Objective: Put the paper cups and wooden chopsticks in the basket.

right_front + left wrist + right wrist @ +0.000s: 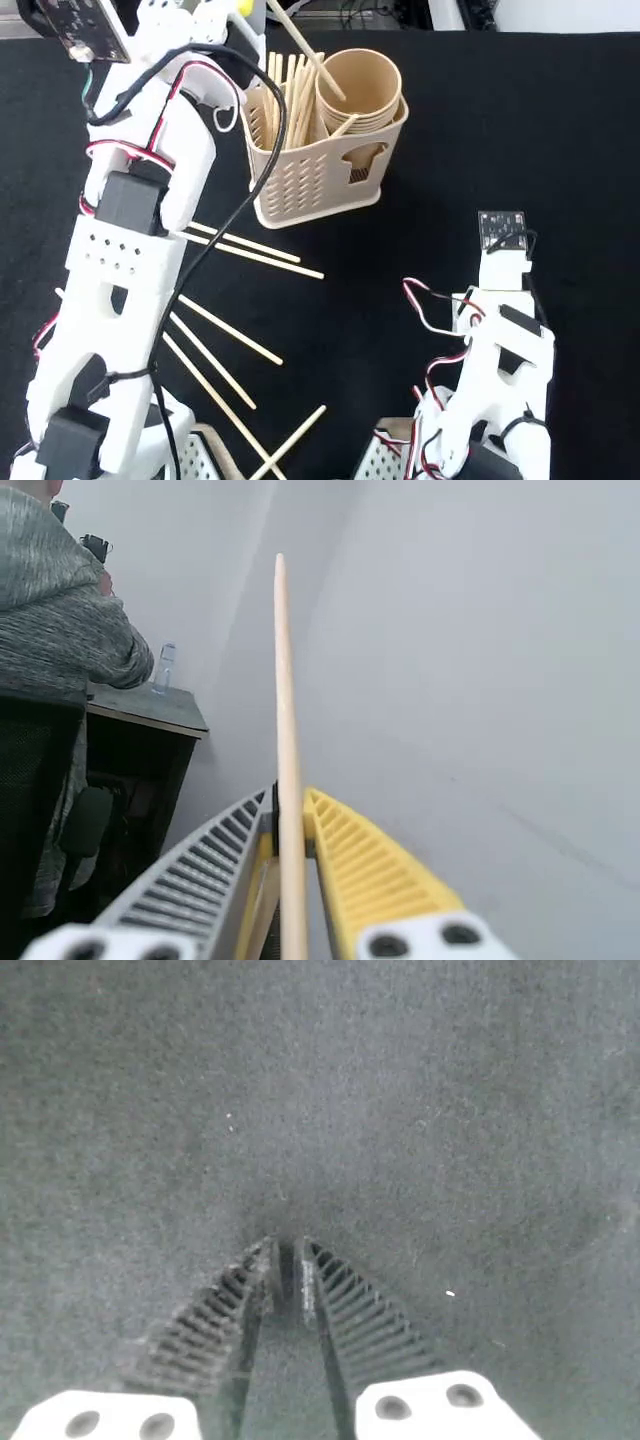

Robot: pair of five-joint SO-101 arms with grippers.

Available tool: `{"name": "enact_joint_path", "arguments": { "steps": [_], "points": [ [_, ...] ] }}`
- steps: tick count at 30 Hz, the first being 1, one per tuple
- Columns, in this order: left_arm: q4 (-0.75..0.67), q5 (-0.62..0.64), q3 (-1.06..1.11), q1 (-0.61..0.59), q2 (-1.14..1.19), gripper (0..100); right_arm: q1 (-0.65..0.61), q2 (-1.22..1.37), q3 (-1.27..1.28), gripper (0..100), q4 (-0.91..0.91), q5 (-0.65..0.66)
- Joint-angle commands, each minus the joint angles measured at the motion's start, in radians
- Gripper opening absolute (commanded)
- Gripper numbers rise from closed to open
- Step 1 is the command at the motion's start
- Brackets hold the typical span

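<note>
The left fingers (345, 840) were clamped on a chopstick (284, 680), which ran straight out past their tips. Its other end was in the air, high above the basket (320, 175). The right fingers (350, 1300) were pressed together on nothing, just above the desk (450, 150). More chopsticks (225, 330) lay loose near the basket.

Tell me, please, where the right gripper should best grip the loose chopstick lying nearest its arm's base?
Probably its middle, coming straight down with the right gripper turned so the jaws cross the stick. The loose chopstick lies flat and diagonal on the black cloth, with bare cloth either side there.
</note>
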Motion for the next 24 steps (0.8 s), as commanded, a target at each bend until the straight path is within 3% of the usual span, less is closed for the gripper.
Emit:
{"name": "enact_joint_path", "arguments": {
  "steps": [1, 5, 12, 24],
  "points": [
    [-0.009, 0.008, -0.045, -0.065, -0.015, 3, -0.009, -0.025, -0.004, 5.4, -0.014, 0.008],
    [0.032, 0.008, -0.074, -0.13, -0.046, 3, -0.009, -0.025, -0.004, 5.4, -0.014, 0.008],
    [0.095, 0.008, -0.088, -0.142, -0.13, 3, -0.009, -0.025, -0.004, 5.4, -0.014, 0.008],
    [0.095, 0.012, -0.047, -0.045, -0.104, 3, -0.009, -0.025, -0.004, 5.4, -0.012, 0.008]
  ]
}}
